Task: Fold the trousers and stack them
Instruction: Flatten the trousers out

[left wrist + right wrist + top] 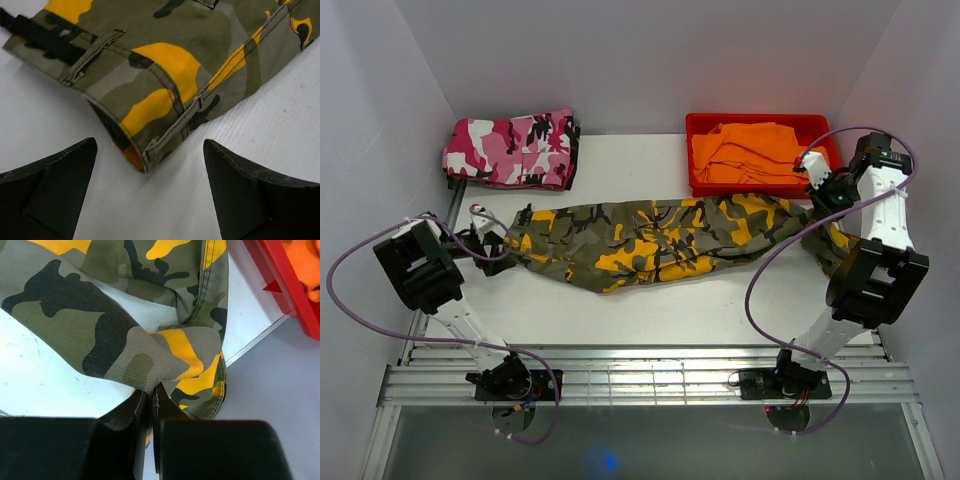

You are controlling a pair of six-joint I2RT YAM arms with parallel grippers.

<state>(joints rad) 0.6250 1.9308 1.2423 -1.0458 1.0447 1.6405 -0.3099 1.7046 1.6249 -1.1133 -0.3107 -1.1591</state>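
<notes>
Here, right jaws pinch the trousers; left jaws gape.

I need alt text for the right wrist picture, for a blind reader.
The right gripper pinches a fold of the camouflage trousers over the white table. A red tray sits at the upper right.
</notes>
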